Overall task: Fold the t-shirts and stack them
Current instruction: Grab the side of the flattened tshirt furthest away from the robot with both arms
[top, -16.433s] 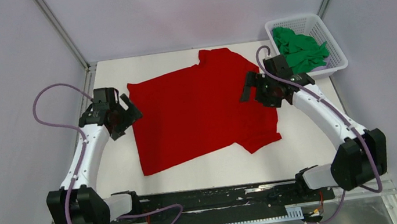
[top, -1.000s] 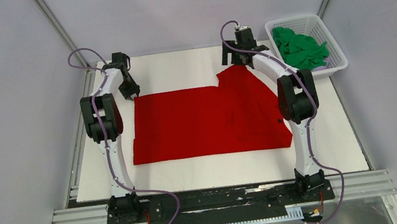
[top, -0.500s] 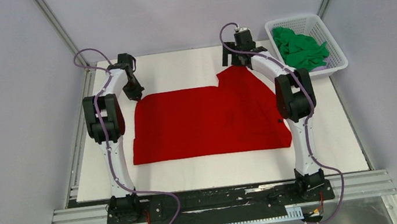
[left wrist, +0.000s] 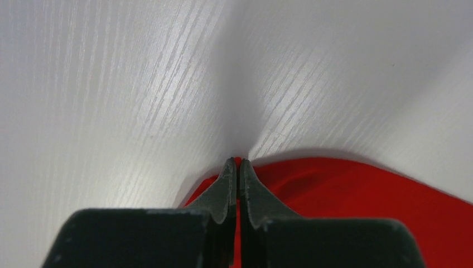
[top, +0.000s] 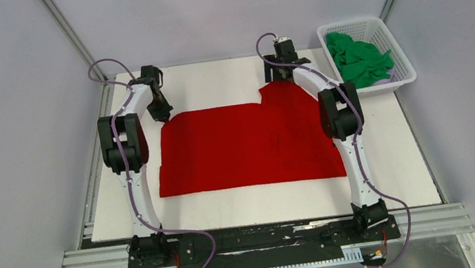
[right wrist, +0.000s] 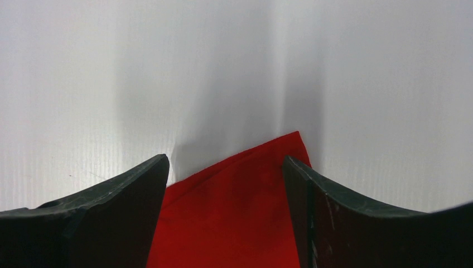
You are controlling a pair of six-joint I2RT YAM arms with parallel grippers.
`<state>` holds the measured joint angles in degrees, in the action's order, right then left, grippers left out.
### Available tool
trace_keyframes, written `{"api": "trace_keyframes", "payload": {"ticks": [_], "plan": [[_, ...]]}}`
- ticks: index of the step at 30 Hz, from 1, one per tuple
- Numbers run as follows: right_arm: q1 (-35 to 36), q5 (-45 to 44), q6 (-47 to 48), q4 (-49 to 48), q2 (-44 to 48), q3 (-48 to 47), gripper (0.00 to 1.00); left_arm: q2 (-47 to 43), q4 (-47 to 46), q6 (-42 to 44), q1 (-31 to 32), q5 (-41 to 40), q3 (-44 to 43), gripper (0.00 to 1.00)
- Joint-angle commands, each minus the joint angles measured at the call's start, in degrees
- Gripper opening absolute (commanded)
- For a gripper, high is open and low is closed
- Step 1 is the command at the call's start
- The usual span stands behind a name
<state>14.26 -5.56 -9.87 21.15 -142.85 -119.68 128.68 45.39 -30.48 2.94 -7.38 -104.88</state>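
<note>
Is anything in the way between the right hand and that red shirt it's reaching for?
Nothing visible. The right hand stands open, straddling a far corner of the red t-shirt. The cloth tip lies directly between its two sides, with only bare white table around it.

Red t-shirt (top: 243, 147) lying flat on the table (top: 213, 81), green t-shirt (top: 358, 61) bunched up in the basket (top: 349, 23), far right

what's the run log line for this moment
step: grasp far corners | left gripper: shut on red t-shirt corner | right gripper: open astride other corner | green t-shirt: in white lattice basket
</note>
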Motion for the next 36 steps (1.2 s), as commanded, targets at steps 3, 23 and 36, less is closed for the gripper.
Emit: {"api": "trace_keyframes", "payload": {"ticks": [3,23,36], "plan": [[1.6,-0.6,1.7,3.9,1.5,2.1,0.64,-4.6,-1.8,0.6,0.3,0.3,1.7,0.00],[2.4,-3.9,7.0,3.3,1.6,-5.1,0.00,-6.0,-2.1,2.0,0.3,0.2,-0.1,0.00],[3.0,3.8,4.5,-3.4,27.3,26.0,0.00,-17.4,-10.2,3.1,0.6,3.2,15.7,0.00]]}}
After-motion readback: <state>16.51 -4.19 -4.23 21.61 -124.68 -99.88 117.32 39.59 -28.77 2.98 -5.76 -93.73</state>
